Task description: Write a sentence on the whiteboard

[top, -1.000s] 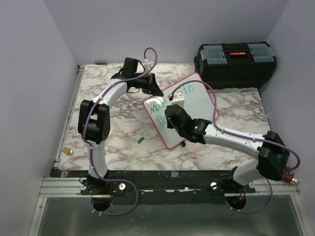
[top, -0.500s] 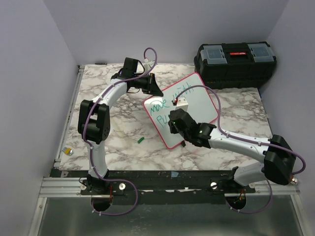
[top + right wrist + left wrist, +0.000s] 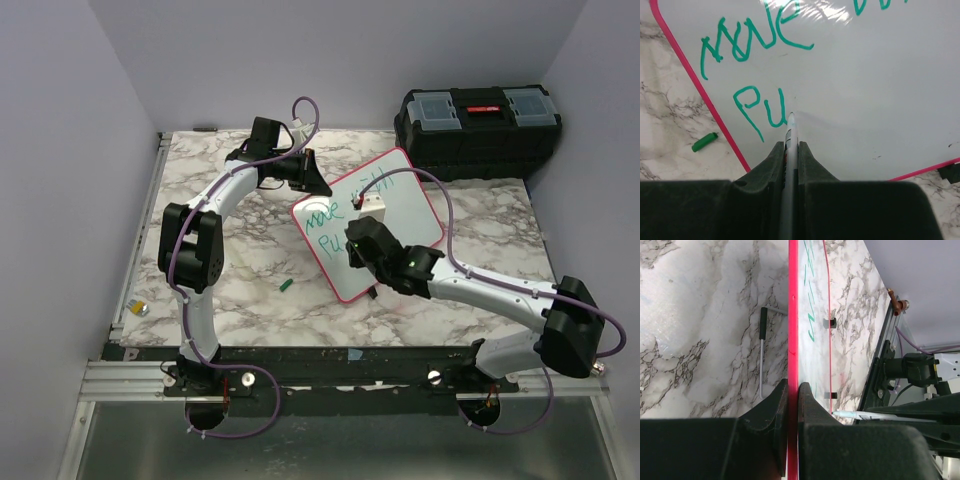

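The whiteboard (image 3: pixel 405 205), glossy white with a pink-red frame, stands tilted up off the marble table. My left gripper (image 3: pixel 319 188) is shut on its far-left frame edge; the left wrist view shows both fingers (image 3: pixel 771 410) pinching the red frame (image 3: pixel 793 315). My right gripper (image 3: pixel 352 248) is shut on a white marker (image 3: pixel 789 132), whose tip hovers just off the whiteboard (image 3: pixel 870 105), just right of green letters reading "Pu". More green writing runs along the line above. The marker (image 3: pixel 852 414) also shows in the left wrist view.
A black toolbox (image 3: pixel 478 120) sits at the back right. A green marker cap (image 3: pixel 287 285) lies on the table (image 3: pixel 470 225) left of the board, and a small object (image 3: pixel 141 309) rests by the left rail. A thin black-handled rod (image 3: pixel 762 355) lies behind the board.
My right gripper with the marker has shifted slightly toward the near right across the board's lower line. The left gripper and the board have held still.
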